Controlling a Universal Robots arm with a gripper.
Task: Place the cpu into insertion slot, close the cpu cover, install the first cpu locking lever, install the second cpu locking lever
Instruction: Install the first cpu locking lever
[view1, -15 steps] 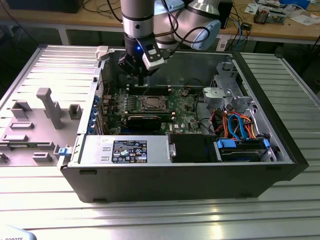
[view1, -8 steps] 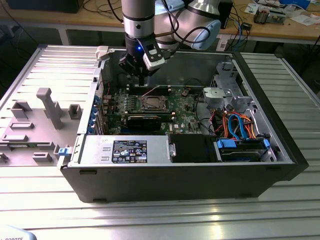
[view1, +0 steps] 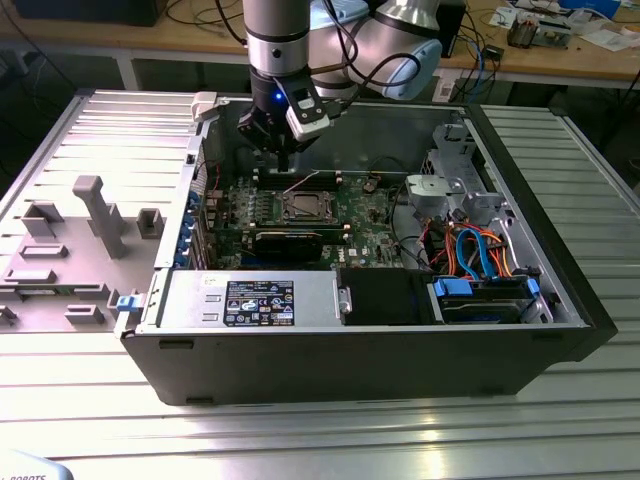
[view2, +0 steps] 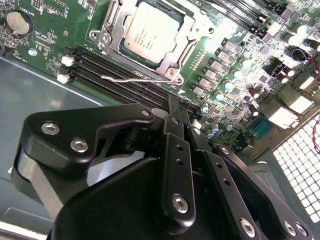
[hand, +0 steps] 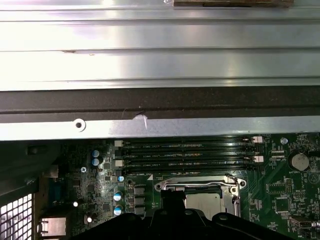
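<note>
Hand (view2: 179, 106) seemingly closed | near memory slots (view2: 112, 70) | wire lever (view2: 132, 79) between it and cpu (view2: 152, 32)

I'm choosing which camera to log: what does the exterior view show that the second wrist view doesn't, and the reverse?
Exterior view: the whole open computer case, its blue and orange cables, the arm above. Second wrist view: screws on the cover, the vent grille. Both: the gripper, the chip framed by the cover, the green board.
</note>
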